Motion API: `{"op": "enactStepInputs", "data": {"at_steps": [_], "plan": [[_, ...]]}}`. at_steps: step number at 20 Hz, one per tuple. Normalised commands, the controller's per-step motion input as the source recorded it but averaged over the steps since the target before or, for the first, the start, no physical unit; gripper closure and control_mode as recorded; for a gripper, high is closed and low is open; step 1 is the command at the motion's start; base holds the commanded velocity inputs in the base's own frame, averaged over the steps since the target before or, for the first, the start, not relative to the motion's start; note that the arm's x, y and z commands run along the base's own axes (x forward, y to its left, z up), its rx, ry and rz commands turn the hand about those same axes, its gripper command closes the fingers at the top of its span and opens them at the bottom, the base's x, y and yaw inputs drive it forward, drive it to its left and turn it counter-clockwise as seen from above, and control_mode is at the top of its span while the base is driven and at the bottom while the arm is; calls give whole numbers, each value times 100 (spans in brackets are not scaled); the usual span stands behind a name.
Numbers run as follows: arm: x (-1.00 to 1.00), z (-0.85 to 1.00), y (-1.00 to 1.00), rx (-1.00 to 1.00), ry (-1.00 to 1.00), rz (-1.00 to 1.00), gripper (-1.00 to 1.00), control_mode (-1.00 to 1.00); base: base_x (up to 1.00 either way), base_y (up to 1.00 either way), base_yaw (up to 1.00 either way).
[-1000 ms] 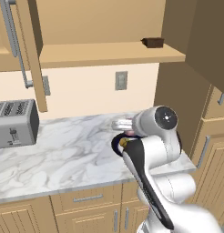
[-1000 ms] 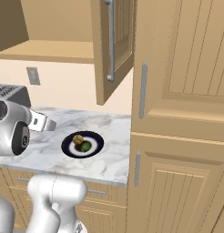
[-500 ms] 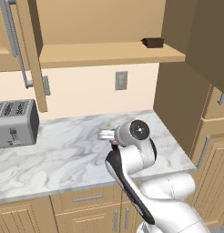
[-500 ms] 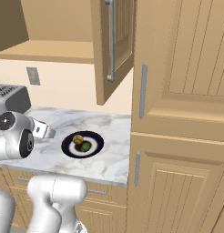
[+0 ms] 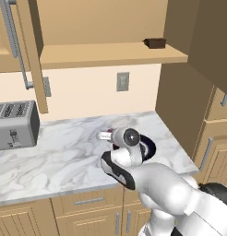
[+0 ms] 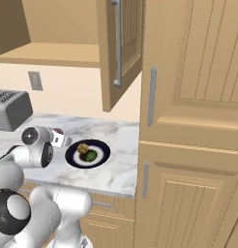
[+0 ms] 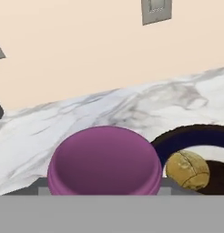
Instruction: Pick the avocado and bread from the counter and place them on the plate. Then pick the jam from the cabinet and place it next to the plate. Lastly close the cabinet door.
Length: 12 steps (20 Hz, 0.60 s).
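A: Small purple-pink jam jar with paler rim sits right at the hand camera, between the fingers. Fingers closed on it at a middling spread, set by the jar's width. Low over the white grey-veined marble bench.

B: Why that spot?

A: Task wants jam next to the plate. The round navy plate with white ring and brown centre lies just beside the jar; in the hand view its rim shows close alongside. The jar looks clear of the rim, though whether its base touches the bench I cannot tell.

B: Plate loaded?

A: Yes. Golden-tan lumpy bread piece and small dark green avocado ball rest together on the brown centre, touching or nearly so. That part looks done.

B: Remaining?

A: Judging by layout: release the jar, then the light tan wooden wall cabinet door with long silver bar handle, which stands open. A dark brown rectangular box stays on the shelf; a silver toaster is well apart.
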Motion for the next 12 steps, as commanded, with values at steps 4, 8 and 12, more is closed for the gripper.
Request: {"op": "enactStepInputs", "data": {"at_steps": [4,8,12], "plan": [[52,-4,47,-1,1,-3,100,-100,0,0,0],[17,0,36,-6,3,-2,100,-100,0,0,0],[0,0,0,0,0,0,100,-100,0,0,0]]}}
